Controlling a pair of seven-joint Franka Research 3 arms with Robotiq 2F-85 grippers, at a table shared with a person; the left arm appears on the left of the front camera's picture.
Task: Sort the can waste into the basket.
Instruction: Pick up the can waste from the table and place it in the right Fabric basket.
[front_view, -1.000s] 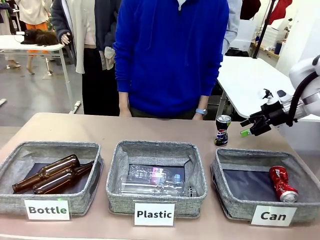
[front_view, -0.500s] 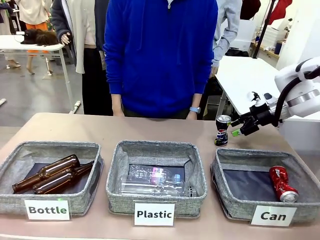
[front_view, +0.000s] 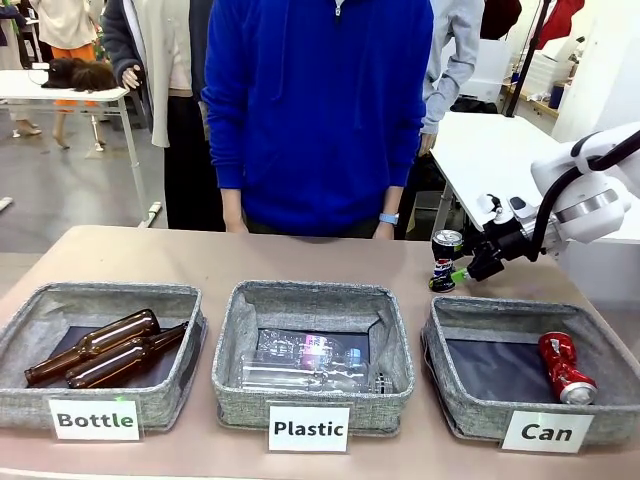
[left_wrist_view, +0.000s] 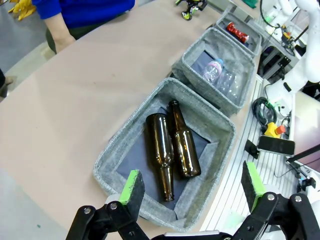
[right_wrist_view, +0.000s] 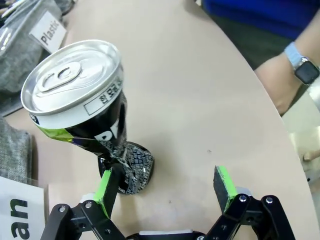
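A crushed dark can (front_view: 444, 259) with a silver top stands upright on the table behind the "Can" basket (front_view: 455, 398). My right gripper (front_view: 470, 268) hangs open just right of it, low, one green pad almost at the can's base. In the right wrist view the dark can (right_wrist_view: 90, 115) stands at the left, next to my left green pad (right_wrist_view: 104, 192), outside the gap of the right gripper (right_wrist_view: 165, 192). A red crushed can (front_view: 565, 368) lies in the "Can" basket. My left gripper (left_wrist_view: 192, 187) is open, high above the "Bottle" basket (left_wrist_view: 112, 162).
A person in a blue top stands at the far edge, wrist with a watch (right_wrist_view: 305, 70) close to the can. The "Plastic" basket (front_view: 236, 385) holds clear bottles; the "Bottle" basket (front_view: 25, 400) holds two brown bottles (front_view: 105, 347). Bare table lies behind the baskets.
My right gripper has moved left and down, from well right of the dark can to right beside its lower part. The person has shifted slightly left.
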